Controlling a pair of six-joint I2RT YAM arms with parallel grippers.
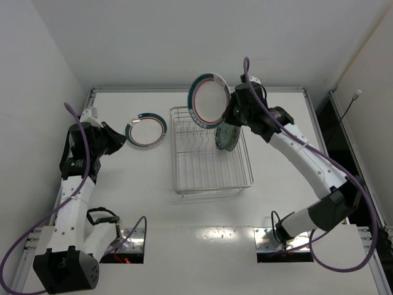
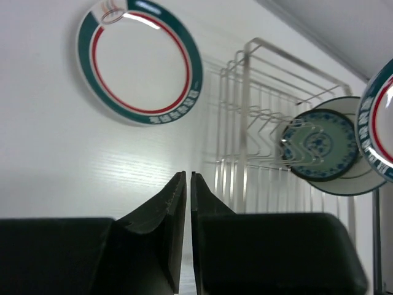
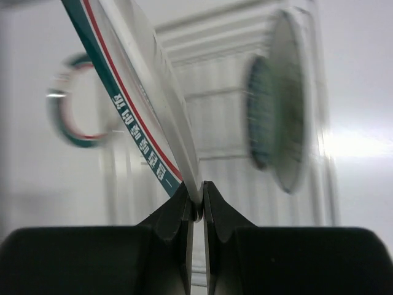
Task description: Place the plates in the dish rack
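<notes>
Right wrist view: the right tool [image 3: 196, 195] has its jaws closed almost fully, pinching the rim of a teal-rimmed plate [image 3: 132, 92], which rises tilted up and to the left from the fingertips. This view alone shows the pinch. Beyond it, blurred, two plates stand on edge in the dish rack [image 3: 215, 92]: a small patterned plate [image 3: 259, 114] in front of a pale plate [image 3: 290, 104].

The top external view shows instead where that grip hangs. The held plate is raised over the middle of the rack's far edge, with the two standing plates just below the right tool, by the rack's right wall. From them, open wire floor runs to the rack's near rim.

In the left wrist view, the left tool [image 2: 188, 179] has its jaws closed to a thin slit, with nothing between them. It hangs over bare surface [image 2: 55, 160]. Ahead of it, a second teal-rimmed plate [image 2: 140, 61] lies flat, apart from the fingertips and just left of the rack.

From above, the rack sits mid-surface. White walls stand close along the left and far edges, and bare surface lies open between the rack and the arm bases.
</notes>
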